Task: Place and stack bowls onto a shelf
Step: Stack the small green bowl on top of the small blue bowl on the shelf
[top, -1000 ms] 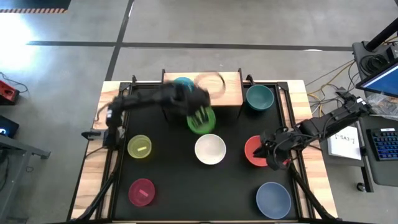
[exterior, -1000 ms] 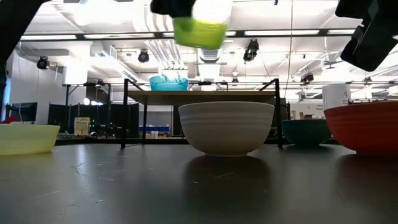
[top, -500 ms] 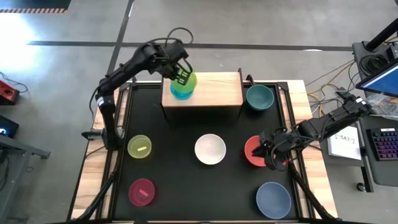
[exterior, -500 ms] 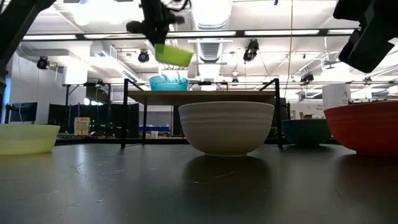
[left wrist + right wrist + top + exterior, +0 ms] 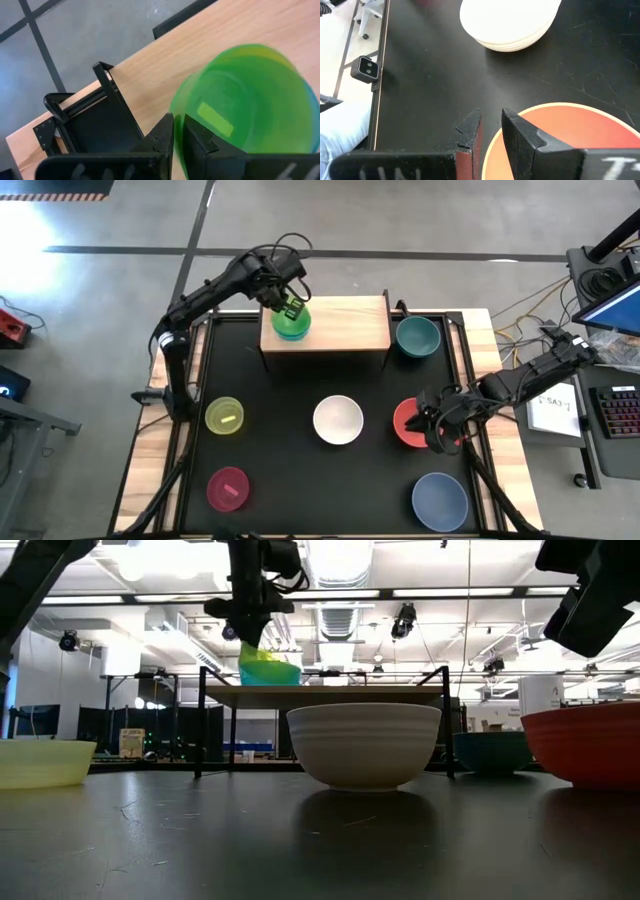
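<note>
Now the left pincer (image 5: 290,308), clamped on the green bowl's (image 5: 291,323) rim, has lowered it into the blue bowl (image 5: 284,677) on the shelf (image 5: 345,325); release comes next.

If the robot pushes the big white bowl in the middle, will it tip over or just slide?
Probably slide. The white bowl looks wide and low on a flat base, so tipping seems unlikely. Its ribbed plastic-looking wall suggests it is light, and the table looks smooth.

Overhead camera looks straight down; tabletop camera looks level, sharing the white bowl (image 5: 338,420).
</note>
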`<state>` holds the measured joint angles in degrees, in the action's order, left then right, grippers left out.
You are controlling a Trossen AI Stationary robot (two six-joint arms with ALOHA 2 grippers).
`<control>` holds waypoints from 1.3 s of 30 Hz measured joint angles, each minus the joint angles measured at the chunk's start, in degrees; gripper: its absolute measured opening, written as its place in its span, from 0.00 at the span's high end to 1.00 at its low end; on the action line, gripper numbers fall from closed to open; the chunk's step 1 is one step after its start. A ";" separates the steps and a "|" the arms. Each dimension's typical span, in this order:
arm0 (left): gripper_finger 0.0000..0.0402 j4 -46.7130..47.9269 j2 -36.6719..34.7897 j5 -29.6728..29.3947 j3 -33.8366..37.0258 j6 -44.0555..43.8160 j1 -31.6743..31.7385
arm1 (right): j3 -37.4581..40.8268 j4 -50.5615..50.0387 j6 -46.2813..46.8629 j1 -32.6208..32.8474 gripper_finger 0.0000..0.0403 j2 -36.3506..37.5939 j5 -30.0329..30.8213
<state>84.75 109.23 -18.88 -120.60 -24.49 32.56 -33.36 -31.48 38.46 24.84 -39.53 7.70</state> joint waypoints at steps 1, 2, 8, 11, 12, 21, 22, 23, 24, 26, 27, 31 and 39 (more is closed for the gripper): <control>0.94 0.00 0.00 -0.02 -0.18 0.02 0.00 | 0.00 0.00 -0.16 0.00 0.84 0.00 -0.01; 0.92 -0.06 0.02 -0.01 -0.35 0.01 -0.02 | 0.00 0.00 -0.18 0.00 0.84 0.00 -0.02; 0.78 -0.10 -0.10 -0.08 -0.50 0.97 -0.02 | 0.00 -0.02 -0.20 0.00 0.84 0.00 -0.04; 0.72 1.43 -0.26 -0.17 -1.13 1.99 0.05 | 0.00 -0.04 -0.20 0.00 0.84 0.00 -0.06; 0.70 2.26 -0.24 -0.17 -1.58 2.13 0.09 | 0.00 -0.04 -0.20 0.00 0.84 0.00 -0.08; 0.67 3.37 -0.98 -0.16 -7.15 1.06 0.09 | 0.01 -0.04 -0.07 0.01 0.84 0.00 -0.11; 0.67 3.42 -0.95 -0.15 -7.16 0.97 0.09 | 0.02 -0.04 -0.07 0.00 0.84 0.00 -0.11; 0.67 3.50 -0.92 -0.13 -7.16 0.78 0.09 | 0.02 -0.04 -0.07 0.00 0.84 0.00 -0.11; 0.67 3.56 -0.90 -0.13 -7.12 0.40 0.09 | 0.02 -0.04 -0.07 0.00 0.84 0.00 -0.11; 0.67 3.56 -0.92 -0.13 -6.57 0.00 0.06 | 0.02 -0.04 -0.07 0.01 0.84 0.00 -0.11; 0.68 3.55 -0.92 -0.13 -6.00 -0.02 -0.04 | 0.02 -0.04 -0.07 0.01 0.84 0.00 -0.10; 0.68 3.56 -0.87 -0.14 -3.14 -0.71 -0.15 | 0.02 -0.04 -0.09 0.01 0.84 0.00 -0.08; 0.72 0.64 -0.83 -0.15 0.99 -1.42 -0.15 | 0.02 -0.04 -1.01 0.00 0.84 0.00 -0.07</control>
<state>85.39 108.40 -19.03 -119.61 -25.91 32.40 -33.34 -31.53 37.45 24.84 -39.53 7.63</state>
